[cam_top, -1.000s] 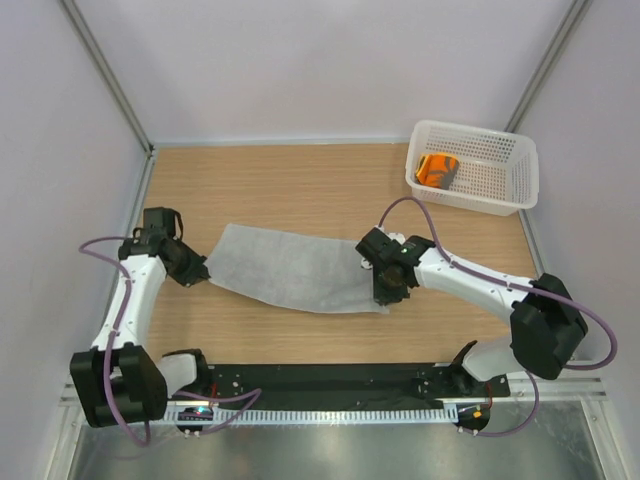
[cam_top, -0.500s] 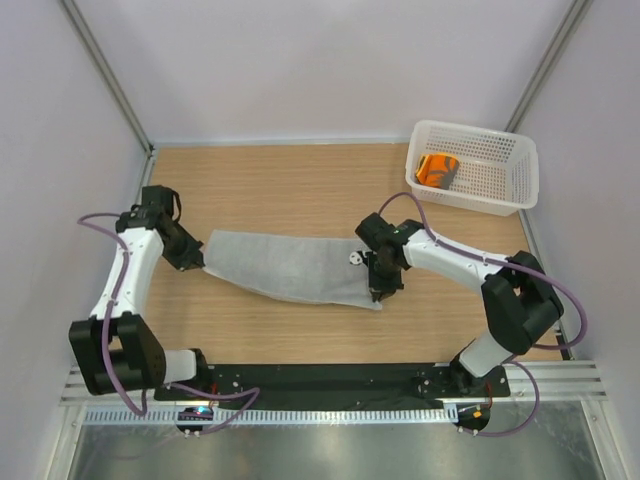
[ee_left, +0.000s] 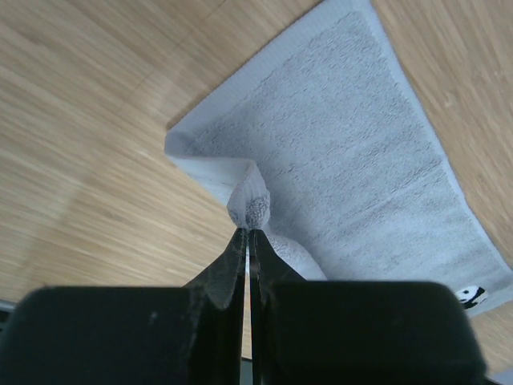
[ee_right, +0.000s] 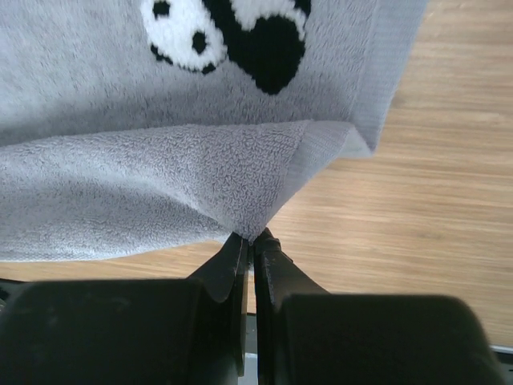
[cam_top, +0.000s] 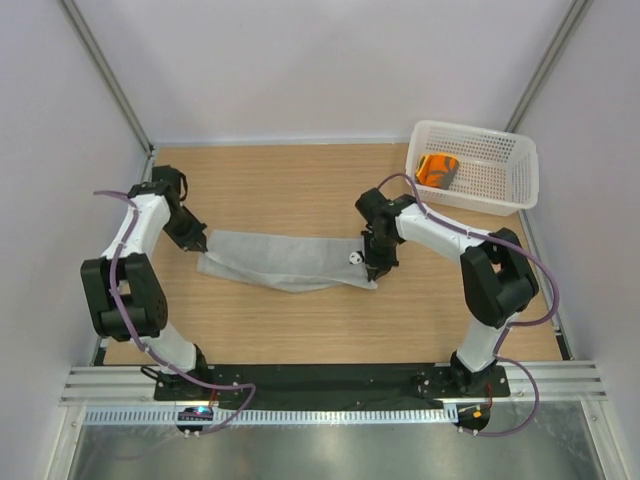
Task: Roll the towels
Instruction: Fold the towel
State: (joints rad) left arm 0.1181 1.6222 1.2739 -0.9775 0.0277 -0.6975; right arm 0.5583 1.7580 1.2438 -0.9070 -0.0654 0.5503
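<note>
Grey towel (cam_top: pixel 285 262) low over counter (cam_top: pixel 300 190): left pincer (cam_top: pixel 199 247) pinching its left corner, right pincer (cam_top: pixel 376 272) its right; both arms reach inward.

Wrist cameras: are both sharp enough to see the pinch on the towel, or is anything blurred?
Left wrist: grey towel weave is crisp at the left gripper pinch, with the near gripper body dark and soft. Right wrist: pile and panda mark are sharp at the right gripper, near housing blurred. Top external: even light, no glare.
</note>
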